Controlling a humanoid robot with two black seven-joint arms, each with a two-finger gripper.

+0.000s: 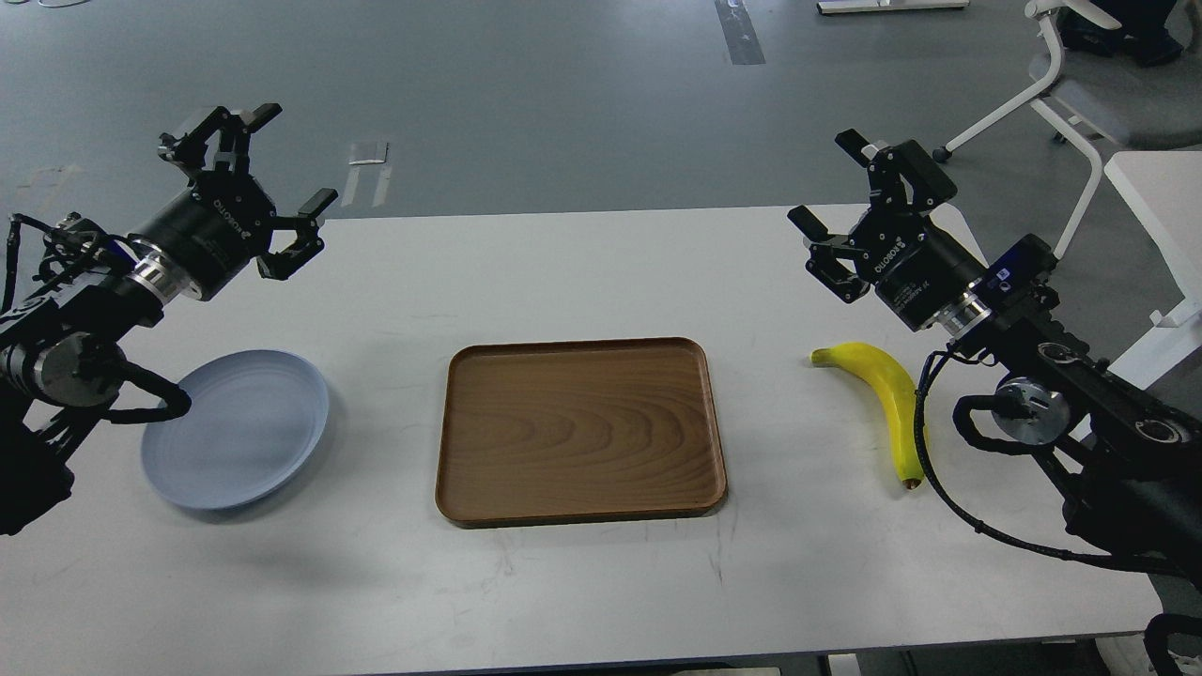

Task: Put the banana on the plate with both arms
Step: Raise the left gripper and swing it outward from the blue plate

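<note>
A curved yellow banana [883, 399] lies on the white table at the right, its dark tip toward the front edge. The pale blue-grey plate [239, 432] rests at the left, bare. My left gripper [282, 160] hovers open above and behind the plate, holding nothing. Over on the right, my right gripper [826, 183] is open too, raised behind and above the banana's far end, not touching it. A black cable from the right arm runs along the banana's right side.
A brown wooden tray [582, 432] with nothing on it sits in the middle between plate and banana. The white table [563, 272] ends just behind both grippers. A white chair [1080, 94] and another white table stand off the far right.
</note>
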